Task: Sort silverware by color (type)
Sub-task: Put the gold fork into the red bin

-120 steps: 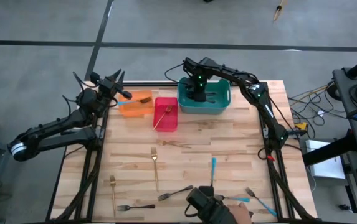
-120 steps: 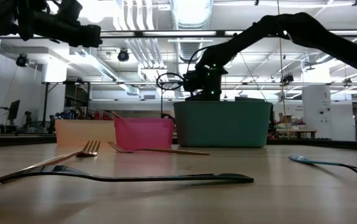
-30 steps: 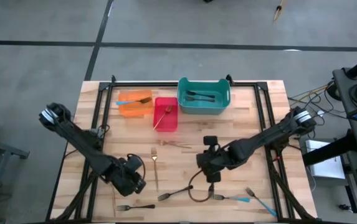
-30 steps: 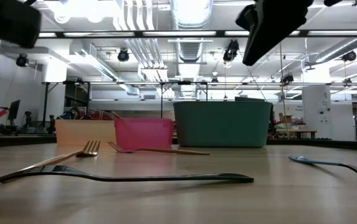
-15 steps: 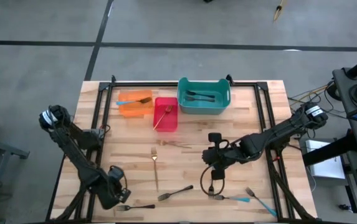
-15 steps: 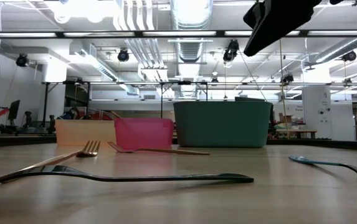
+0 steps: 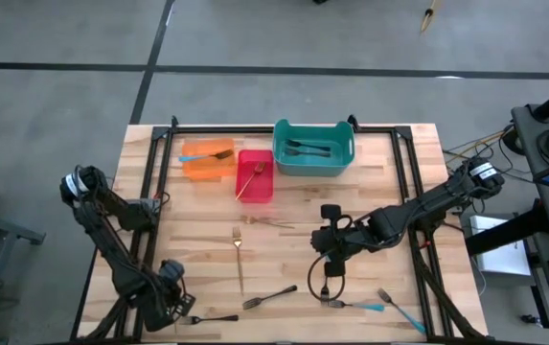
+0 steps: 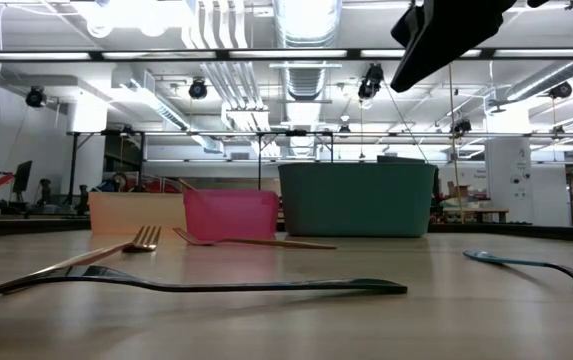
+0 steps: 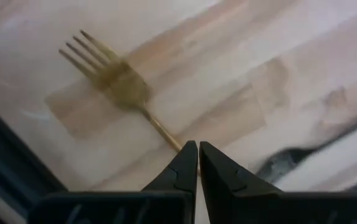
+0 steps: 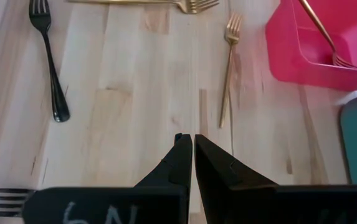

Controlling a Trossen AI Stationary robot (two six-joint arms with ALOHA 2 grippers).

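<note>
My left hand (image 9: 198, 163), fingers pinched shut on nothing, hovers right over the gold fork (image 9: 123, 90) lying flat on the tabletop (image 9: 253, 56) w/ its thin, stiff, light, prob slippery handle, so I'd grip mid-handle.

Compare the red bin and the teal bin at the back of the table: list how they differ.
Colour: the red bin is pink-red; the teal bin is blue-green.
Size: the red bin is the smaller and narrower; the teal bin is wider, and taller in the low view.
Contents: the red bin holds a gold fork leaning on its rim; the teal bin holds dark forks lying flat.
Shared: both are open-topped plastic bins on the table's far side.
</note>
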